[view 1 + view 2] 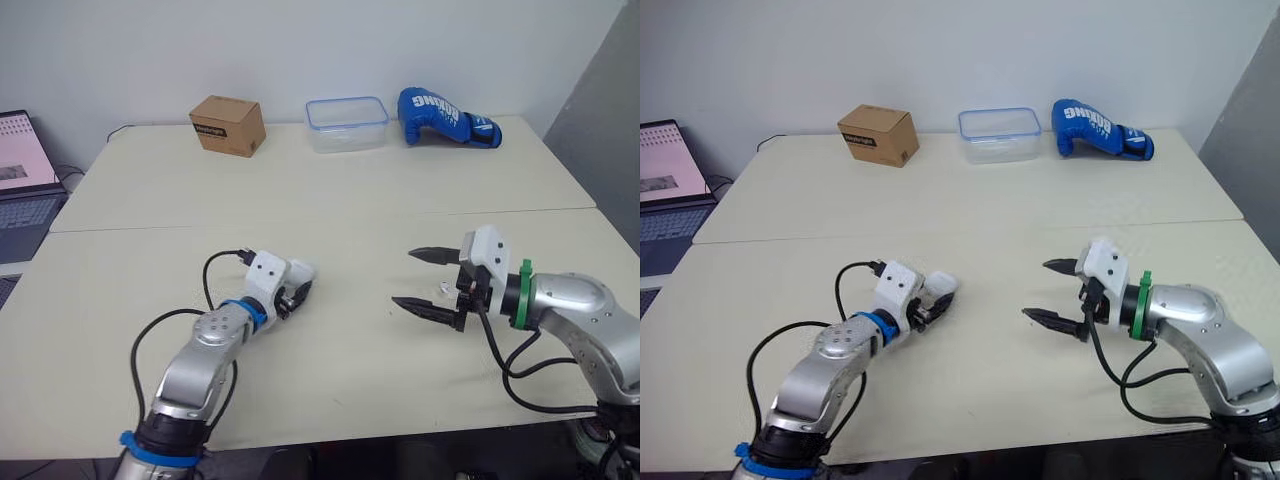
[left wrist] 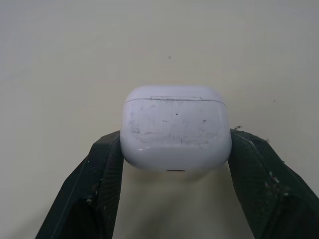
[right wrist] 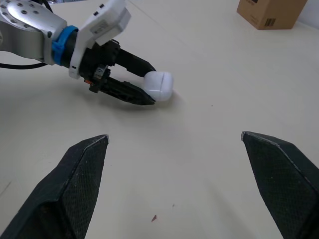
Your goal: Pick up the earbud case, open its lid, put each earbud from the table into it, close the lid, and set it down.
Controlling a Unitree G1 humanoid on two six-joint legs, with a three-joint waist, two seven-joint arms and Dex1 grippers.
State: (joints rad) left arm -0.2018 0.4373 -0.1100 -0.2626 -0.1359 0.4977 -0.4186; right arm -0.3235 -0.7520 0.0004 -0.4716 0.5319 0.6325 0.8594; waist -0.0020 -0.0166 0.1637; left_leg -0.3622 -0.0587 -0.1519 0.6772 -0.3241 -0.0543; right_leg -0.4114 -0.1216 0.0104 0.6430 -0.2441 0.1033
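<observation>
A white earbud case [image 2: 177, 132] with its lid closed sits between the two black fingers of my left gripper [image 1: 298, 285], which is shut on it. The case [image 3: 159, 85] is at or just above the tabletop, left of centre; I cannot tell if it touches. My right gripper [image 1: 404, 278] hovers low over the table to the right, open wide, with nothing between its fingers, and points toward the case from a short distance. A tiny white speck [image 1: 444, 289] lies beside the right gripper's fingers; it is too small to identify.
Along the far edge stand a brown cardboard box [image 1: 228, 125], a clear container with a blue rim [image 1: 346, 123] and a blue boxing glove [image 1: 445, 117]. A laptop [image 1: 25, 185] sits off the table's left side. The table [image 1: 330, 200] has a seam across its middle.
</observation>
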